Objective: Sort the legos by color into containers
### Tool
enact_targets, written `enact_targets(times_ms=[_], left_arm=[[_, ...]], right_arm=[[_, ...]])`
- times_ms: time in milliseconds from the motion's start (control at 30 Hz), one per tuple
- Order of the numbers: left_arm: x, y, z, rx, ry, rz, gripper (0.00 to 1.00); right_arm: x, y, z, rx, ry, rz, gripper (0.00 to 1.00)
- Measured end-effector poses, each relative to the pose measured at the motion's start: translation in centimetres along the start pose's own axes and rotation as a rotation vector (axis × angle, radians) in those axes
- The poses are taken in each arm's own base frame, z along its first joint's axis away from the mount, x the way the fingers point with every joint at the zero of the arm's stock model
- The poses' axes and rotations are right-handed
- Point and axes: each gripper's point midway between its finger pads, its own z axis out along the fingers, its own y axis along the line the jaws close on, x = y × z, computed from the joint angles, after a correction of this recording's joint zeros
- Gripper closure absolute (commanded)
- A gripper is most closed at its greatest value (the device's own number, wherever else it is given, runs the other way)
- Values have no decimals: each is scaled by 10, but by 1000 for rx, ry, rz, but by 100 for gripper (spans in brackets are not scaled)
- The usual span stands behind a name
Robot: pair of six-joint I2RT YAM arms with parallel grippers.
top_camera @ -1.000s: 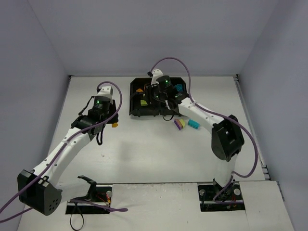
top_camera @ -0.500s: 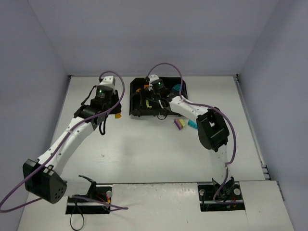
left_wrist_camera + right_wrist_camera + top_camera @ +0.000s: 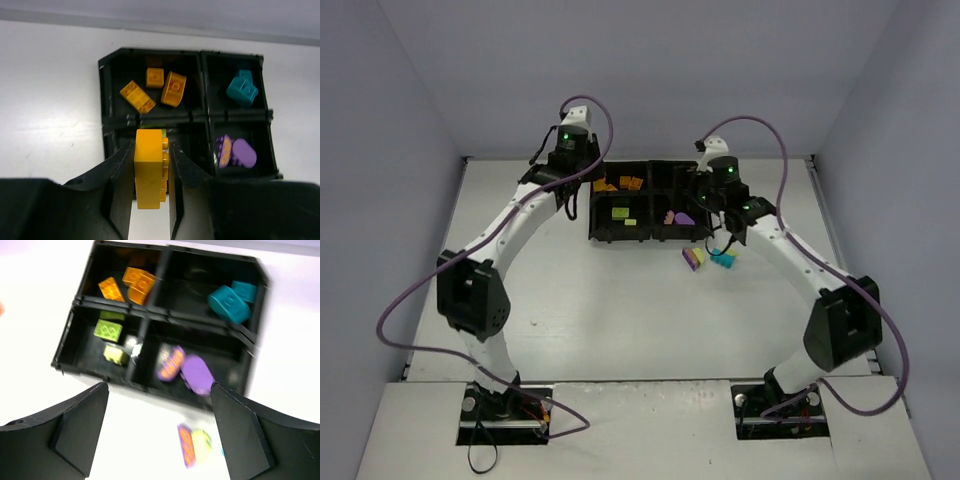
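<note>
Orange brick (image 3: 150,167) sits pinched in the left gripper (image 3: 151,150) by the tray (image 3: 102,95) (right gripper (image 3: 159,410) gapes empty), most sorted, stray bricks (image 3: 694,258) waiting outside.

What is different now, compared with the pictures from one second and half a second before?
The left gripper, shut on an orange brick, moved away from the bases and rightward, from over the table left of the tray to above the tray's left half. The right gripper, open and empty, swung rightward off the tray's middle. The tray and the loose bricks beside it stayed put.
</note>
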Motion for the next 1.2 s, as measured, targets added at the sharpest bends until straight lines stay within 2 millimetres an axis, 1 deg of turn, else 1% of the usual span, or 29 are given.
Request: enact_targets(times_ms=[67, 133, 167, 233, 300, 400, 433, 467, 500, 533, 567, 600, 700, 833, 933, 1000, 1067, 1200], left_arm=[[-6, -7, 24, 8, -20, -19, 84], [-7, -11, 46, 11, -26, -31, 83], [-7, -13, 57, 14, -33, -37, 80], [-4, -15, 78, 13, -32, -48, 79], [1, -16, 100, 11, -36, -54, 78], [12, -14, 129, 0, -28, -56, 71], [15, -14, 136, -6, -25, -55, 67], [17, -13, 144, -10, -23, -54, 58], [19, -13, 151, -12, -23, -52, 55], [21, -13, 155, -13, -19, -52, 51], [23, -12, 158, -15, -16, -52, 45], [24, -12, 160, -16, -14, -50, 43], [24, -12, 160, -20, -12, -47, 35], [18, -13, 154, -17, -16, -45, 33], [9, -16, 140, -11, -15, -44, 33], [2, -18, 122, -1, -14, -45, 33], [-6, -20, 97, 14, -15, -44, 33], [-21, -25, 39, 47, -23, -40, 33]], right_arm=[[1, -12, -25, 26, -18, 9, 21], [3, -21, -45, 46, -36, 16, 20], [5, -25, -55, 59, -42, 20, 20], [9, -34, -72, 83, -54, 26, 20], [14, -42, -84, 107, -57, 32, 20], [24, -51, -95, 134, -49, 43, 20], [28, -53, -98, 143, -42, 46, 20], [32, -56, -100, 150, -34, 49, 20], [37, -58, -101, 159, -23, 53, 20], [41, -60, -103, 166, -13, 57, 20], [44, -61, -103, 170, -3, 61, 20], [48, -61, -103, 172, 7, 62, 20], [55, -63, -104, 178, 31, 67, 21], [59, -63, -103, 180, 45, 74, 25], [65, -67, -99, 191, 65, 101, 27], [72, -73, -94, 210, 92, 129, 28], [85, -83, -86, 241, 138, 171, 28], [113, -100, -73, 308, 226, 252, 23]])
